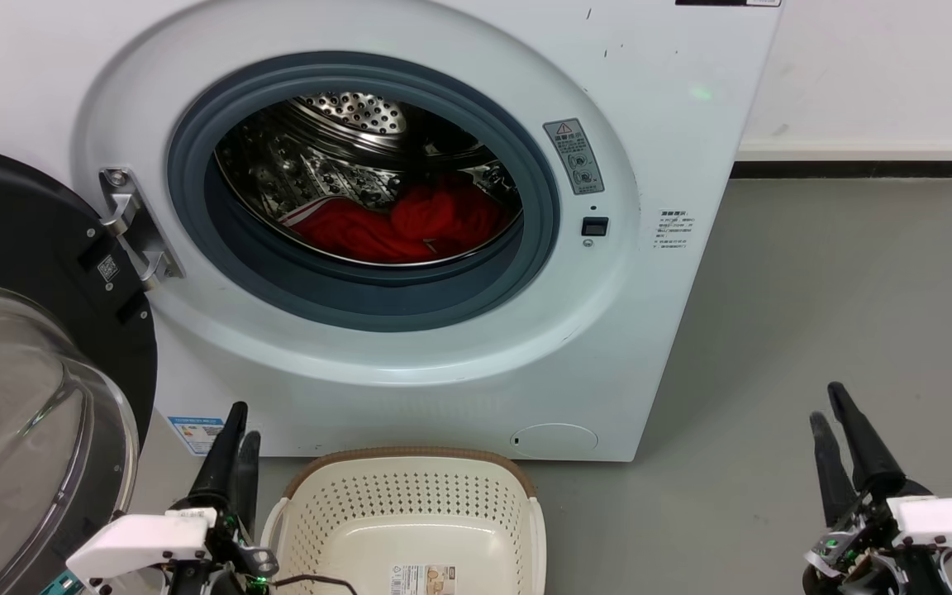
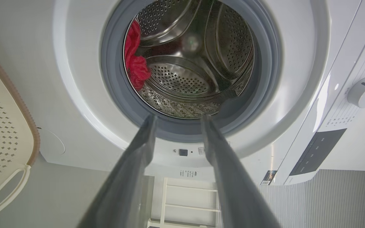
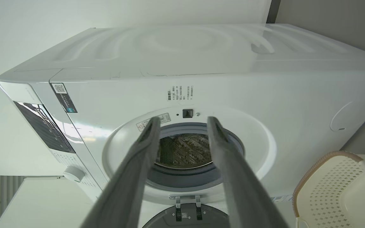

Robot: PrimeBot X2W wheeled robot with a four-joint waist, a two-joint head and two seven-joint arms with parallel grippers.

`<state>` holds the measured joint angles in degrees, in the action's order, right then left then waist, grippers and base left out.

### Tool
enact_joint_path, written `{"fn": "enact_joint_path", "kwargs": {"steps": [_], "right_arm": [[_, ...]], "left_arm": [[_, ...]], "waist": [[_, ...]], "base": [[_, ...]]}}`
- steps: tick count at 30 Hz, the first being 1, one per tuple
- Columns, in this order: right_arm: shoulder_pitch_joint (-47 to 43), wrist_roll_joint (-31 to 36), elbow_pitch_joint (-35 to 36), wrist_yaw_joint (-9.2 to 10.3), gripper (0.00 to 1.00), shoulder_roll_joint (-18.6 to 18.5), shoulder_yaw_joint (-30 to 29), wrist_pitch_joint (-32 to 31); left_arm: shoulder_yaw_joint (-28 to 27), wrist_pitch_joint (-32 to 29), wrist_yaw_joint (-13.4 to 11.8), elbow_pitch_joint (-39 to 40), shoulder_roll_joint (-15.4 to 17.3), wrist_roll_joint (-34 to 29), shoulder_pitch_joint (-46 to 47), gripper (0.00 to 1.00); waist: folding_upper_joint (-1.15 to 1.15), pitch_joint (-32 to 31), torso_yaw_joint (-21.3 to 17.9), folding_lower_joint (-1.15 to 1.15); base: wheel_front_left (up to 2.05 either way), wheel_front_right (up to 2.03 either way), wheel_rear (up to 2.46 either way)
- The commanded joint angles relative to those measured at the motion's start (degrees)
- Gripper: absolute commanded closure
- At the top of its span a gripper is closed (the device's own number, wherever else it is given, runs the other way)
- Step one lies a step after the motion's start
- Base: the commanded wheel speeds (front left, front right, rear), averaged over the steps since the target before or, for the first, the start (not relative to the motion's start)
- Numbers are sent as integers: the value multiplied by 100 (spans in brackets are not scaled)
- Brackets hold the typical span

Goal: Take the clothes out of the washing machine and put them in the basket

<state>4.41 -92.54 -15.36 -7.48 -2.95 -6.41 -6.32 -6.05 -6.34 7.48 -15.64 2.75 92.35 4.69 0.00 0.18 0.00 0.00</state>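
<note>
Head view: the washing machine (image 1: 666, 99) stands with its door (image 1: 38, 240) swung fully open to our left, glass bowl facing out. The clothes (image 1: 393, 227) lie as a red heap at the bottom of the steel drum (image 1: 344, 107), towards the front, with a strip of white trim showing at the heap's left edge. Nothing red is in the basket (image 1: 418, 454), which sits on the grey floor (image 1: 815, 289) directly in front of the machine, below the porthole; only a printed label shows on its bottom.

Left hand (image 1: 245, 421): raised, about level with the porthole, seen just beside the basket's left rim and clear of it, fingers pointing up towards the machine. Its wrist view shows the two fingers spread apart with nothing between them, aimed at the porthole's grey rim; we note the red fabric at the drum's edge in that view.

Right hand (image 1: 825, 402): raised, about level with the porthole, over bare floor, well apart from basket and machine. Its wrist view likewise shows the fingers parted and holding nothing, framing the porthole.
</note>
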Motion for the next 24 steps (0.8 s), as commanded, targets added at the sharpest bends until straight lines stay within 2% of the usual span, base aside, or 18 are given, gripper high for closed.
{"fn": "enact_joint_path", "kwargs": {"steps": [1, 12, 24], "right_arm": [[86, 44, 119, -1, 0, -3, 21, 55], [-20, 531, 355, -1, 0, -2, 83, 370], [-137, 2199, 661, -1, 0, -1, 163, 667]], "left_arm": [[58, 48, 1, 100, 10, -31, 123, 0], [410, 369, 1, 224, 11, -403, 246, 0], [579, 667, 1, 418, 13, -1905, 361, 0]], "waist": [[0, 1, -1, 0], [0, -5, 7, 0], [0, -24, 30, 0]], "base": [[0, 0, 0], [0, 0, 0], [0, 0, 0]]}}
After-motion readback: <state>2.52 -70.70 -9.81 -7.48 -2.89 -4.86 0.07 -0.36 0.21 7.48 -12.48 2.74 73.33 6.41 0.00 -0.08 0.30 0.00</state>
